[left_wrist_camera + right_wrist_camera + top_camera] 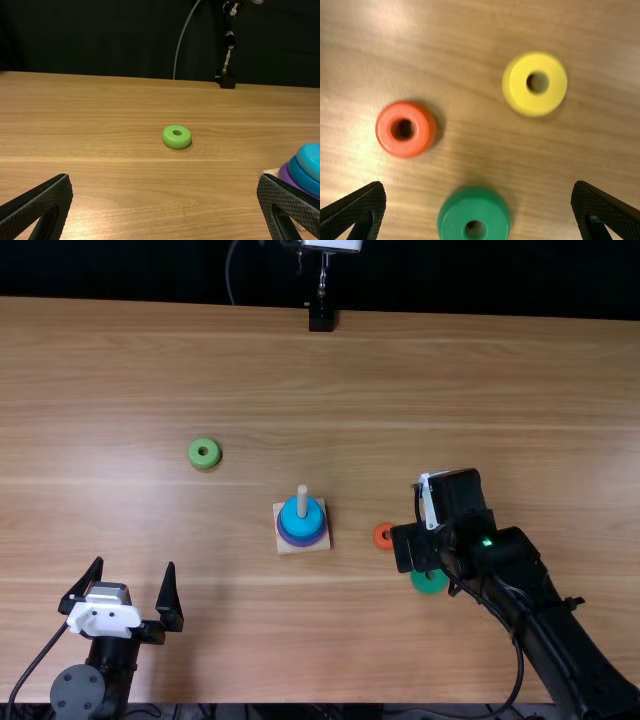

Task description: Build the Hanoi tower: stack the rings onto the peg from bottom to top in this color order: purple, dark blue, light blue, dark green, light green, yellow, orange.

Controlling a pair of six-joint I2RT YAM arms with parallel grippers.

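Note:
In the top view the peg (302, 500) stands on a square wooden base, with the light blue ring (301, 519) above the dark blue and purple rings. Left of it lies the light green ring (204, 452). My left gripper (130, 585) is open at the lower left, away from any ring; the left wrist view has it too (165, 200). My right gripper (410, 546) hangs over the area by the orange ring (383, 536) and dark green ring (429, 581). In the right wrist view this gripper (478, 207) is open above the dark green ring (474, 215), near the yellow ring (535, 84).
A black stand foot (322, 318) sits at the far edge of the table (480, 380), behind the peg. The right arm extends across the table's lower right. The stacked rings (303, 172) are right of the light green ring.

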